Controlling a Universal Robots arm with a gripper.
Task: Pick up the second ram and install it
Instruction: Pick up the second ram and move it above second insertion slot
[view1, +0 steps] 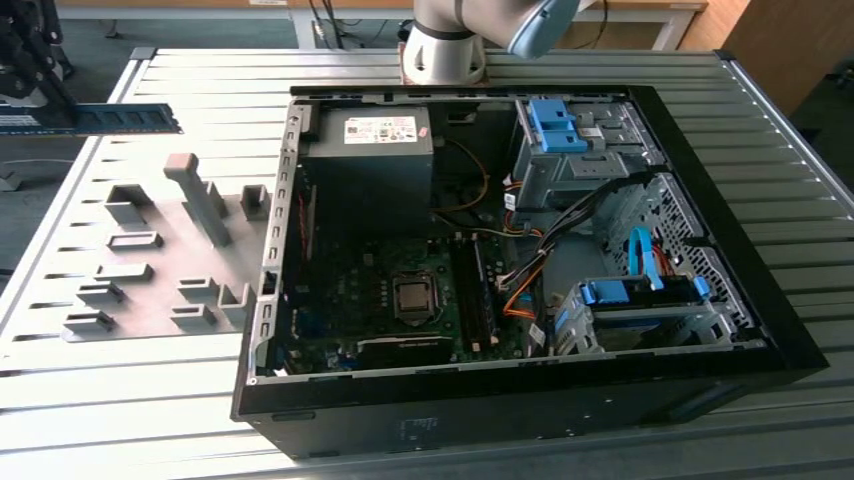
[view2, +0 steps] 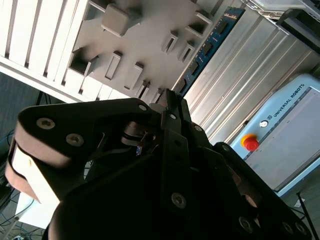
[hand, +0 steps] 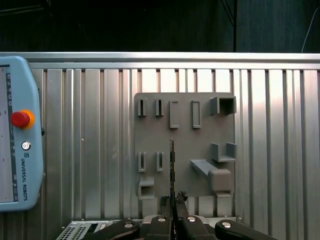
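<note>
The second ram is a thin blue board with black chips, hanging level in the air above the table at the exterior view's far left. My gripper is shut on it near its middle at that view's left edge. In the second wrist view the ram reaches out from between my black fingers over the grey fixture plate. The first wrist view shows the ram edge-on as a thin dark line rising from the gripper.
A grey fixture plate with several blocks lies on the slatted metal table. To the exterior view's right is the open black computer case with its motherboard, cables and blue drive bays. A teach pendant lies beside the plate.
</note>
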